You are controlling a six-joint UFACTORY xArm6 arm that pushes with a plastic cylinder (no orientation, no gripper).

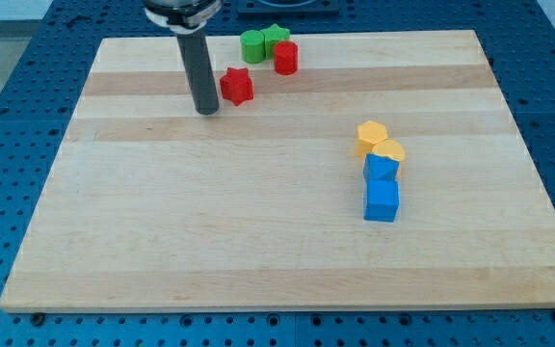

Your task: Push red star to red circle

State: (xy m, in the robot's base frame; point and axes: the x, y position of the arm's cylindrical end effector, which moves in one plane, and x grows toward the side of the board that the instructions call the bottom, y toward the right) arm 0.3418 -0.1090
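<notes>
The red star (237,87) lies near the view's top, left of centre on the wooden board (258,222). The red circle (286,58), a short cylinder, stands up and to the right of the star, a small gap between them. My tip (207,111) is on the board just left of the red star and slightly below it, close to it; I cannot tell if they touch. The dark rod rises from the tip to the view's top edge.
A green cylinder (252,45) and a green star (276,39) sit at the top edge, the star touching the red circle's upper left side. At the right, a yellow hexagon (372,135), a yellow heart-like block (388,150) and two blue blocks (382,170) (382,200) form a column.
</notes>
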